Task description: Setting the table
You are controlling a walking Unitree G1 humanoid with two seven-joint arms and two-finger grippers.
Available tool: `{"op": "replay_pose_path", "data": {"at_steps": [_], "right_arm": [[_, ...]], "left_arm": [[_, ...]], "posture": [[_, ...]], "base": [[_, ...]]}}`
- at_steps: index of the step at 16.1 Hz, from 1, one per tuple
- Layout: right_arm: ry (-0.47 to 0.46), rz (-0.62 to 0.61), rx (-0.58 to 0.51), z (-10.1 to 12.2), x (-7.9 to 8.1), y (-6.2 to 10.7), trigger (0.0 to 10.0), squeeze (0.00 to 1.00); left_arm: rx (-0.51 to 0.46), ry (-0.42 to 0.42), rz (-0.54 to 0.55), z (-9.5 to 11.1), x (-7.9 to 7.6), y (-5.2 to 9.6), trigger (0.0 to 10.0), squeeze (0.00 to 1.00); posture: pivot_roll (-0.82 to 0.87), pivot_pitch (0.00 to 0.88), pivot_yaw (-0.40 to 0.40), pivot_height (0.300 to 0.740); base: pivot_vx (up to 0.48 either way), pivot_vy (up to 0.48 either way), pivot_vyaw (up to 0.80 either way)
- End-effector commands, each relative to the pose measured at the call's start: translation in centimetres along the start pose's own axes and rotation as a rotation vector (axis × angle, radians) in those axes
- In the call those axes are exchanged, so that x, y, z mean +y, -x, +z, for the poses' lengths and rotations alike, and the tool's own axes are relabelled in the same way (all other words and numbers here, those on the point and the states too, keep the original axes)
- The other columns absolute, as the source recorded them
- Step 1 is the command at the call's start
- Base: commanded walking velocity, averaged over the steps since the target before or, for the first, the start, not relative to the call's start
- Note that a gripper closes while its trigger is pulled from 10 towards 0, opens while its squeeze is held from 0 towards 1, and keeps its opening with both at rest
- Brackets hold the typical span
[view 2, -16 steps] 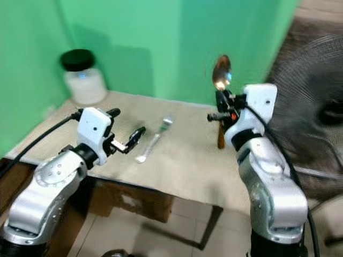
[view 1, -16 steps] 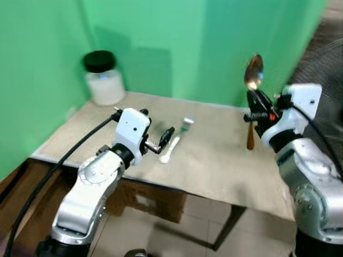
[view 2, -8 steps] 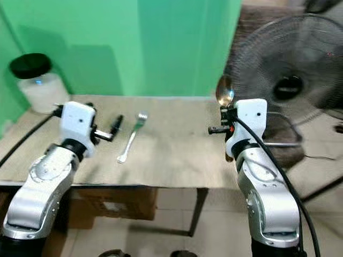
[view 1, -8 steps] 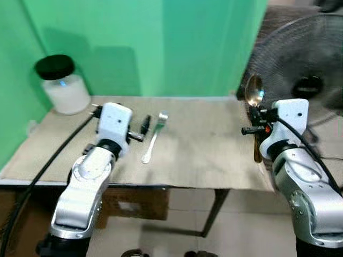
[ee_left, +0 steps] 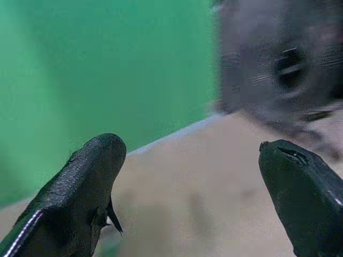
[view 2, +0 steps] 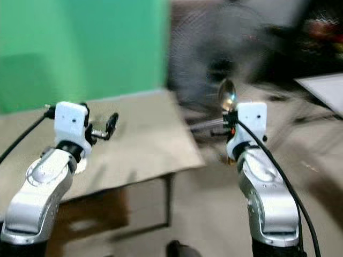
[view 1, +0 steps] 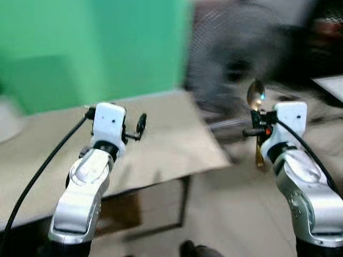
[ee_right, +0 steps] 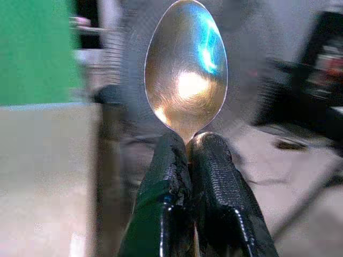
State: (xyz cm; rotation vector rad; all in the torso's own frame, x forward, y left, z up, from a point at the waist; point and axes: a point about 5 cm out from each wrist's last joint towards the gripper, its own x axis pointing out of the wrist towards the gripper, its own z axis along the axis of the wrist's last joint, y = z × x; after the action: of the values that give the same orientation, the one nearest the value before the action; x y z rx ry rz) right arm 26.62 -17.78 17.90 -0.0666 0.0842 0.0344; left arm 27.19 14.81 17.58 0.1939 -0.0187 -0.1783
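Nearest the camera: both silver arms raised, forearms low in the head views.

Right gripper (ee_right: 188, 140): both fingers pinched tight together on the neck of the spoon (ee_right: 186, 67). The spoon stands upright, bowl up and facing the wrist camera, its brown handle hanging down below the fingers (view 1: 259, 152). It is held in the air off the right edge of the table, over the floor, not above the tabletop.

Left gripper (ee_left: 187, 176): fingers spread wide, nothing between them. It hovers above the tan table (view 1: 161, 144), pointed across the surface toward the green wall (view 1: 96, 48).

Further back: a table edge and one leg, floor beyond. A dark standing fan (view 1: 236, 48) sits behind and to the right of the table, heavily blurred. Something pale at the far left edge of the table (view 1: 8, 120), too smeared to identify.

Progress, as a judgement: mid-task at best. The spoon is picked up but not placed. The visible stretch of tabletop shows a fork, mostly hidden behind the left gripper, and motion blur hides detail. Remaining: bring the spoon over to the white table on the right, set it down at a place setting, release. The left gripper is free for the next item.
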Motion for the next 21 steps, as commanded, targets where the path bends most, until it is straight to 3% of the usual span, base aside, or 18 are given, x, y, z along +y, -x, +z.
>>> {"op": "replay_pose_path", "data": {"at_steps": [1,7,12,16,21], "right_arm": [[0.004,-0.009,-0.018,0.4,-0.1,0.2,10.0,0.00],[0.040,-0.012,-0.017,0.8,-0.3,0.4,10.0,0.00],[0.041,-0.051,0.008,0.4,-0.4,0.6,10.0,0.00],[0.029,-0.101,0.048,-0.1,-1.3,2.0,10.0,0.00],[0.047,-0.126,0.054,0.2,-1.8,1.7,10.0,0.00]], "left_arm": [[-0.009,0.001,-0.001,0.2,-0.1,-0.1,10.0,0.00],[-0.019,0.036,0.016,0.2,-0.3,-0.5,10.0,0.00],[-0.028,0.018,-0.024,0.0,-0.5,-0.4,10.0,0.00],[-0.033,0.042,-0.080,-0.1,-1.2,-0.6,10.0,0.00],[-0.044,0.043,-0.094,0.0,-1.2,-0.7,10.0,0.00]], "posture": [[0.11,0.000,-0.013,0.740],[0.11,0.000,-0.015,0.740],[0.08,0.000,-0.003,0.740],[0.04,0.000,0.035,0.740],[0.06,0.000,0.032,0.740]], "base": [[0.000,0.000,-0.80],[0.000,0.000,-0.80],[0.000,0.000,-0.80],[0.000,0.000,-0.80],[0.220,0.000,-0.80]]}}
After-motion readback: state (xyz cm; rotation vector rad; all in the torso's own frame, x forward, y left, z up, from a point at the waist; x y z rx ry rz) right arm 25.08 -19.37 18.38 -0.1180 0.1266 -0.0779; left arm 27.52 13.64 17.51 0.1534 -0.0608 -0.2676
